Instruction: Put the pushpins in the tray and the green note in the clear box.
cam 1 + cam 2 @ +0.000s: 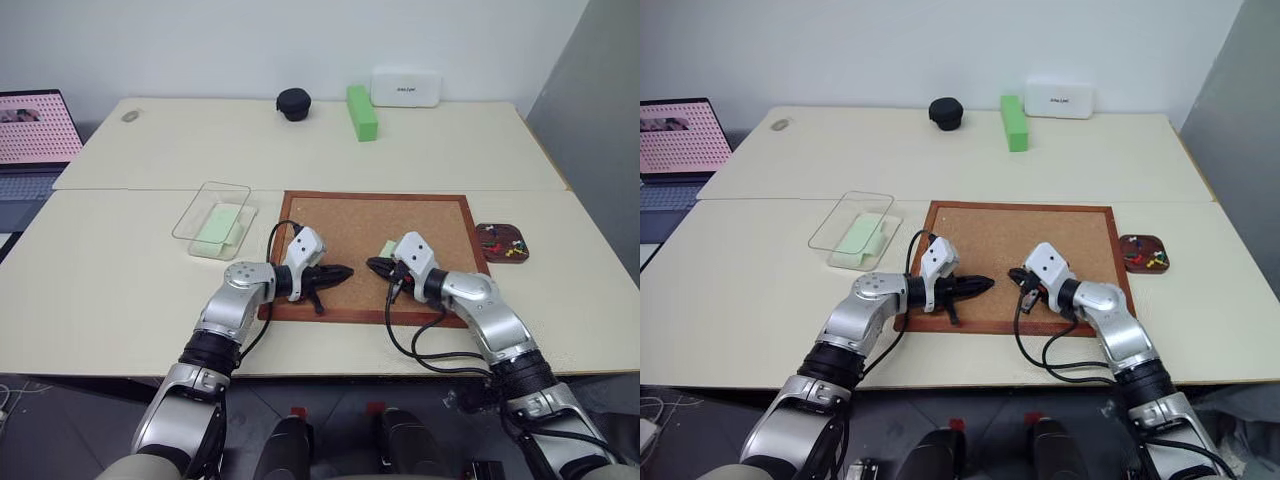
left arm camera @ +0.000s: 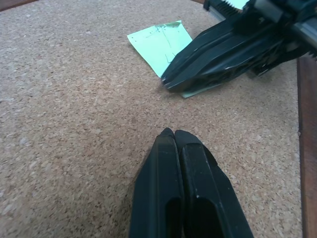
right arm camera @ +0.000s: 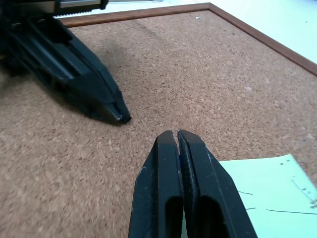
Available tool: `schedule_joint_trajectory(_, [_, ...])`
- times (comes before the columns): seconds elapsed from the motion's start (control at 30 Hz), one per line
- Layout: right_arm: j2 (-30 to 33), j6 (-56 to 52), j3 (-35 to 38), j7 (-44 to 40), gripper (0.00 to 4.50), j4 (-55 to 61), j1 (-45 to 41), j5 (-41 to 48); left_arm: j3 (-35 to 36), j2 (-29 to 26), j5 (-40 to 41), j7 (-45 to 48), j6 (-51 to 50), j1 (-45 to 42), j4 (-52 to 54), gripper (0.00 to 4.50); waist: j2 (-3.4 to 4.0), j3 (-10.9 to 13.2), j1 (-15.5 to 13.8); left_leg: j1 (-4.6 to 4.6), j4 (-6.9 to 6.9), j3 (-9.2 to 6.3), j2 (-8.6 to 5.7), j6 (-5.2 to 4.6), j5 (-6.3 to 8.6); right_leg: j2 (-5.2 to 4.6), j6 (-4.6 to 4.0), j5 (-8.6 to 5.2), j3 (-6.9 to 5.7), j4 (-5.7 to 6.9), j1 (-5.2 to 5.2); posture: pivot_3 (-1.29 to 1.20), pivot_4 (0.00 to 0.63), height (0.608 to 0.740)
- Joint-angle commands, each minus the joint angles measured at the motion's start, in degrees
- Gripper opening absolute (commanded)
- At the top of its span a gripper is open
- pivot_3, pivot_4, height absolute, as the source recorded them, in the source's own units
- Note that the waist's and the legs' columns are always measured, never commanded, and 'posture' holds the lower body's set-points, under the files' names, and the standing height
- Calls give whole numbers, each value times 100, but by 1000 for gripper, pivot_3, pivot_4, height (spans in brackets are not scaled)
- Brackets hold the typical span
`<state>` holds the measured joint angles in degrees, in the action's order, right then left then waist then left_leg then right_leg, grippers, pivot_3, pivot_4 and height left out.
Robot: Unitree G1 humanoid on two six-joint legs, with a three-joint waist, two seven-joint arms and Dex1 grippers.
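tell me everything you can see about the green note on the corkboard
The green note is a small, thin, pale green paper slip with faint dark pen marks. It lies flat on the corkboard, toward its right side, with one corner slightly curled. The right gripper, fingers shut, hovers over its near edge; whether it touches the paper cannot be told. No pushpin shows on it. It is not yet in the clear box.
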<state>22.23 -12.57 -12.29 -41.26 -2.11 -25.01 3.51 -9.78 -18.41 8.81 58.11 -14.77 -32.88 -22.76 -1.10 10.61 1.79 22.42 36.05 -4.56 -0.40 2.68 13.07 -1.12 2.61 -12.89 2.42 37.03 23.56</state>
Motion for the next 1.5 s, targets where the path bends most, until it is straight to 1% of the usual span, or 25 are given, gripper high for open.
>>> schedule_joint_trajectory(0.03, [110, -339, 275, 41, 22, 960, -83, 181, -69, 18, -46, -47, -7, 70, -30, 0, -1, -1, 0, -4, 0, -2, 2, 0, 0, 1, 0, 0, -3, -1, -4, 0, 150, 740])
schedule_joint_trajectory(0.2, [110, -650, 435, 98, 22, 1206, -145, 326, -91, 84, -49, -45, 43, 15, -89, 0, -1, -1, 4, -8, 1, -2, 2, 0, 0, 3, 0, 0, -4, 1, -7, 0, 150, 740])
schedule_joint_trajectory(0.3, [229, -616, 465, 82, 22, 1179, -158, 302, -42, 154, 5, -58, 29, -38, -131, 0, -1, -1, -4, -8, 2, -2, 2, 0, 0, 3, 0, 0, -4, 0, -7, 0, 150, 740])
schedule_joint_trajectory(0.4, [365, -554, 460, 30, 22, 1194, -124, 246, 245, 314, 361, -99, -300, -172, -91, 0, -1, -1, -11, -6, 2, -2, 0, 0, 0, 1, 0, 0, -4, -1, -7, 0, 150, 740])
schedule_joint_trajectory(0.47, [458, -480, 436, 6, 0, 1207, -95, 201, 513, 390, 729, -48, -758, -320, -71, 391, -3, 0, -8, -4, 2, -2, 0, 0, 0, 0, 0, 0, -5, -2, -7, 0, 150, 740])
schedule_joint_trajectory(0.5, [494, -448, 426, 0, 0, 1209, -83, 189, 637, 412, 918, -33, -1040, -399, -45, 462, -4, 1, -4, -4, 3, -2, 1, 0, 0, 1, 0, 0, -5, -1, -7, 0, 150, 740])
schedule_joint_trajectory(0.53, [517, -427, 417, -1, 0, 1209, -76, 187, 711, 422, 1040, -31, -1237, -450, -23, 627, -4, 1, 3, -2, 3, -3, 1, 0, 0, 2, 0, 0, -6, -1, -5, 0, 150, 740])
schedule_joint_trajectory(0.57, [521, -424, 424, 18, 0, 1209, -71, 197, 776, 430, 1149, -40, -1400, -495, 9, 872, -5, 2, 8, -2, 3, -3, 3, 0, 0, 3, 0, 0, -6, -1, -5, 0, 150, 740])
schedule_joint_trajectory(0.63, [480, -458, 496, 110, 0, 1183, -94, 255, 906, 445, 1470, 3, -1835, -567, 207, 1214, -5, 2, 26, -3, 2, -4, 4, 0, 0, 5, 0, 0, -7, 0, -4, 0, 150, 740])
schedule_joint_trajectory(0.67, [409, -533, 570, 200, 0, 1174, -140, 324, 977, 470, 1640, 12, -2061, -583, 321, 1500, -5, 2, 42, -3, 2, -3, 4, 0, 0, 6, 0, 0, -6, 0, -4, 0, 150, 740])
schedule_joint_trajectory(0.73, [298, -625, 679, 345, 0, 1150, -242, 402, 1033, 496, 1860, 16, -2347, -562, 505, 1819, -6, 2, 46, -2, 1, -3, 4, 0, 0, 5, 0, 0, -5, 0, -4, 0, 150, 740])
schedule_joint_trajectory(0.77, [263, -645, 714, 389, 0, 1141, -280, 409, 1040, 500, 1935, 14, -2449, -539, 577, 2142, -6, 2, 46, -3, 1, -3, 4, 0, 0, 5, 0, 0, -5, 0, -4, 0, 150, 740])
schedule_joint_trajectory(0.8, [260, -630, 719, 396, 0, 1140, -301, 398, 1092, 518, 2054, -18, -2617, -531, 630, 2222, -6, 2, 47, -2, 1, -3, 4, 0, 0, 5, 0, 0, -5, 0, -4, 0, 150, 740])
schedule_joint_trajectory(0.83, [276, -599, 708, 372, 0, 1150, -314, 386, 1163, 532, 2177, -67, -2793, -548, 648, 2512, -6, 2, 47, -3, 1, -3, 4, 0, 0, 5, 0, 0, -4, 0, -4, 0, 150, 740])
schedule_joint_trajectory(0.9, [382, -475, 612, 235, 0, 1202, -305, 311, 1344, 552, 2400, -186, -3116, -643, 587, 2937, -6, 2, 45, -2, 1, -4, 4, 0, 0, 5, 0, 0, -6, 0, -4, 0, 150, 740])
schedule_joint_trajectory(0.93, [447, -413, 562, 159, 0, 1240, -278, 276, 1428, 553, 2491, -244, -3258, -710, 525, 3040, -6, 2, 45, -3, 1, -4, 4, 0, 0, 5, 0, 0, -6, 0, -4, 0, 150, 740])
schedule_joint_trajectory(1.03, [607, -233, 428, 4, 0, 1305, -203, 156, 1586, 516, 2702, -284, -3569, -822, 435, 3617, -6, 3, 40, -2, 2, -4, 3, 0, 0, 5, 0, 0, -6, -1, -4, 0, 150, 740])
schedule_joint_trajectory(1.07, [604, -260, 433, 10, 0, 1313, -186, 174, 1593, 498, 2726, -275, -3609, -827, 447, 3878, -6, 3, 40, -1, 2, -4, 3, 0, 0, 5, 0, 0, -6, -2, -4, 0, 150, 740])
schedule_joint_trajectory(1.17, [371, -680, 667, 250, 0, 1353, -211, 473, 1449, 452, 2657, -205, -3545, -756, 581, 4417, -6, 3, 52, -2, 1, -3, 4, 1, 0, 5, 0, 0, -6, -2, -4, 0, 150, 740])
schedule_joint_trajectory(1.23, [68, -1065, 914, 598, 0, 1371, -372, 702, 1356, 474, 2662, -195, -3547, -653, 702, 4417, -6, 3, 56, -2, 1, -3, 5, 1, 0, 5, 0, 0, -5, -1, -3, 0, 150, 740])
schedule_joint_trajectory(1.3, [-41, -1184, 981, 732, 0, 1396, -453, 736, 1333, 494, 2715, -208, -3580, -597, 774, 4417, -6, 3, 59, -3, 1, -4, 5, 1, -1, 5, -1, 0, -4, 1, -3, 0, 150, 740])
schedule_joint_trajectory(1.33, [-38, -1201, 971, 734, 0, 1425, -457, 721, 1336, 495, 2742, -221, -3603, -583, 803, 4417, -6, 3, 54, -2, 1, -3, 4, 1, -1, 4, -1, 0, -1, 4, -1, 0, 150, 740])
schedule_joint_trajectory(1.4, [213, -970, 691, 493, 0, 1499, -335, 487, 1380, 476, 2789, -251, -3647, -607, 777, 4417, -6, 3, 33, -1, 2, -4, 3, 2, -1, 3, -1, 0, -4, 2, -1, 0, 150, 740])
schedule_joint_trajectory(1.47, [223, -1111, 709, 540, 0, 1559, -239, 544, 1381, 438, 2760, -284, -3601, -633, 754, 4417, -6, 3, 16, 0, 1, -4, 2, 2, -1, 3, -1, 0, -4, -2, -1, 0, 150, 740])
schedule_joint_trajectory(1.5, [132, -1336, 832, 702, 0, 1545, -255, 639, 1356, 419, 2727, -268, -3532, -637, 754, 4417, -6, 3, 12, 1, 0, -4, 2, 2, -1, 3, -1, 0, -5, -4, -1, 0, 150, 740])
